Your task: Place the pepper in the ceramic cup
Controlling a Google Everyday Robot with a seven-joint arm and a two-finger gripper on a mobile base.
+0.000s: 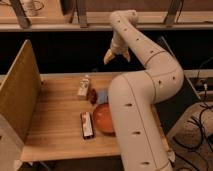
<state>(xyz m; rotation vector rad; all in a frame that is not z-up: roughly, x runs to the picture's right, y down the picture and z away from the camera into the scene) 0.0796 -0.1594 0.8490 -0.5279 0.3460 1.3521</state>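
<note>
Air was all the gripper (116,55) held: it hung high over the far edge of the desk (55,120), jaws spread wide and released. The pepper (93,95) lay on the desk well below it, small and dark red, just beside the white bottle (84,86) and a little behind the orange bowl (103,118). A pale bluish shape close against the pepper's right side looked to me like the cup (102,96) (the arm (135,115) covered part of it, so I could not be sure). A white and red bar (87,124) with black edges lay nearer the front, left of the bowl.

The step in hand, as I judged it, was the reach for the pepper; nothing of the task was done yet. To do it well the gripper needed to come straight down over the pepper with the jaws set across its narrow width, since the bottle crowded one side and the cup the other. A slanted approach risked toppling the bottle or nudging the cup away. The skin looked glossy, so a firm pinch at the middle seemed wiser than a grab at the tip.
</note>
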